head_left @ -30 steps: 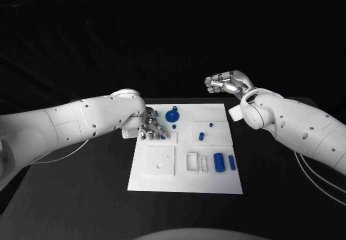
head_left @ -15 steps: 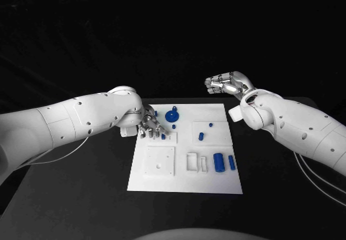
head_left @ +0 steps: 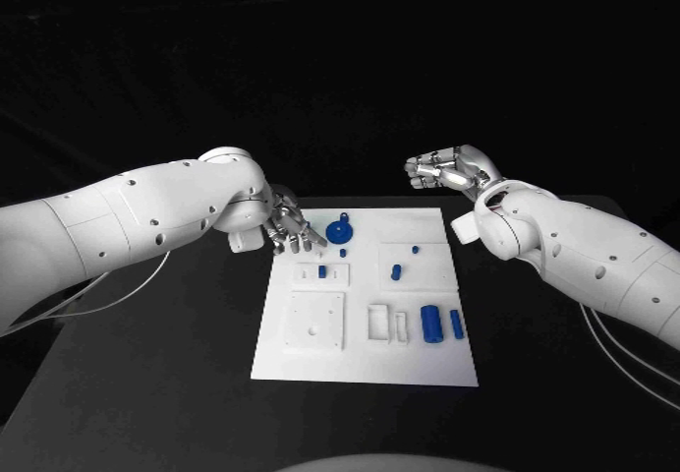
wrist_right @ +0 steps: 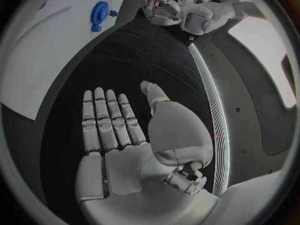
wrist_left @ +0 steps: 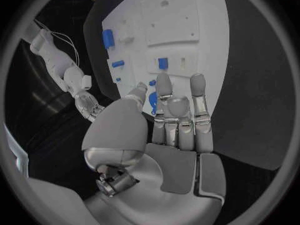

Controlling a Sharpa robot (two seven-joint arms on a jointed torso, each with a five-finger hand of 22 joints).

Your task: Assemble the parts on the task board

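The white task board (head_left: 326, 349) lies mid-table. My left hand (head_left: 291, 232) hovers over its far left corner with fingers spread and nothing in them; the left wrist view shows this hand (wrist_left: 178, 120) bare. Just to its right lies a blue gear (head_left: 340, 230), with a small blue peg (head_left: 342, 252) nearer me. A short blue piece (head_left: 321, 270) stands in the raised block near the left hand's fingertips. My right hand (head_left: 451, 169) hangs in the air beyond the far right corner; the right wrist view shows its fingers (wrist_right: 109, 117) straight and holding nothing.
Two small blue pieces (head_left: 397, 268) sit on the right block of the board. Two blue cylinders (head_left: 429, 322) lie side by side near the right edge, beside white slots (head_left: 380, 322). A square white plate (head_left: 314, 320) covers the near left.
My left hand has lifted and drawn back from the left block toward the far left corner, leaving the short blue piece there. The right hand has barely shifted.
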